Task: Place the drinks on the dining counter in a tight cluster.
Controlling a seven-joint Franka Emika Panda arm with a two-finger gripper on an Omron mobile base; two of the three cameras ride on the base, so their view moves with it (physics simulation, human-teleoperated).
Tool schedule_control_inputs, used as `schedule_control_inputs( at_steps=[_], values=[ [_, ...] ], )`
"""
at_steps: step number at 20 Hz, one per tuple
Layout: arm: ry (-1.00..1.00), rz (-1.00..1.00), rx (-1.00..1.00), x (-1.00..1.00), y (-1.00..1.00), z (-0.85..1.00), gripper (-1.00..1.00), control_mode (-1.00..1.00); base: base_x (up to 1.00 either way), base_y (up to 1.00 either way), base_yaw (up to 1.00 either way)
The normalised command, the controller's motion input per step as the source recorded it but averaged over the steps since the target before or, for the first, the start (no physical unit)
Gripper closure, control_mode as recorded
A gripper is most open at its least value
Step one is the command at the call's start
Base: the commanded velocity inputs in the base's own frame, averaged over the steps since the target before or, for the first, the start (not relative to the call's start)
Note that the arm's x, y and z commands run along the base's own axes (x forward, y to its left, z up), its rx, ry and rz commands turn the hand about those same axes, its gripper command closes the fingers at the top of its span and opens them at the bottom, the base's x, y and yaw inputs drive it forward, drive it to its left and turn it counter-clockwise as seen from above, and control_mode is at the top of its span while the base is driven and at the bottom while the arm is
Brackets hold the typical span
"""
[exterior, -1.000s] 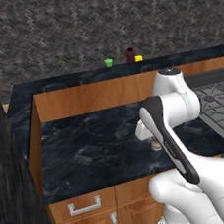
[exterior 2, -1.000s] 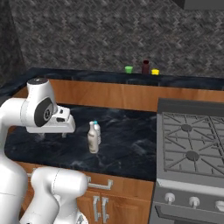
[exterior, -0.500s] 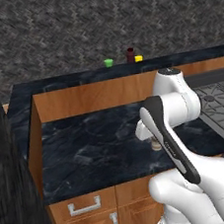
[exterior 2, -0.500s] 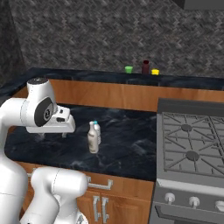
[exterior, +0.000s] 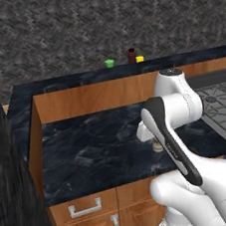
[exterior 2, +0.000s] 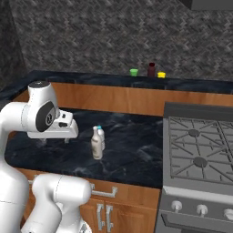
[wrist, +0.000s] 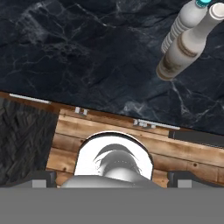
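The slim tan bottle (exterior 2: 96, 145) with a white neck stands on the lower black top beside the stove, touching the short clear bottle (exterior 2: 101, 135) with a light-blue cap just behind it. Both appear at the upper right of the hand view, the tan bottle (wrist: 183, 49) and the clear bottle (wrist: 180, 24). The dark maroon bottle (exterior 2: 151, 69) stands far back on the dining counter (exterior 2: 82, 78), above its wood riser; it is also the maroon bottle (exterior: 131, 55) in the left base view. My gripper (exterior 2: 67, 139) hangs open and empty, to the left of the two bottles.
A green cup (exterior 2: 134, 72) and a small yellow object (exterior 2: 161, 74) flank the maroon bottle. The stove (exterior 2: 200, 150) fills the right of the lower top. Drawers and cabinet doors (exterior: 85, 207) lie below the front edge. A dark wall (exterior: 9, 188) stands at the left.
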Motion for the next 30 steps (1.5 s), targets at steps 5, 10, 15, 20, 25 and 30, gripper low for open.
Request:
schedule_control_inputs(
  at_steps=[5, 10, 15, 20, 25, 30],
  values=[
    [-0.17, 0.05, 0.0, 0.0, -0.02, 0.0, -1.0, -1.0, 0.0, 0.0, 0.0],
    [-0.13, 0.16, 0.0, 0.0, -0.13, 0.02, -1.0, -1.0, 0.0, 0.0, 0.0],
    [-0.05, 0.3, 0.0, 0.0, -0.2, 0.0, -1.0, -1.0, 0.0, 0.0, 0.0],
    [-0.03, 0.4, 0.01, 0.0, -0.36, 0.0, -1.0, -1.0, 0.0, 0.0, 0.0],
    [-0.01, 0.42, 0.08, 0.0, -0.45, 0.0, -1.0, -1.0, 0.0, 0.0, 0.0],
    [-0.03, 0.32, 0.12, 0.01, -0.49, -0.02, -1.0, -1.0, 0.0, 0.0, 0.0]
  ],
)
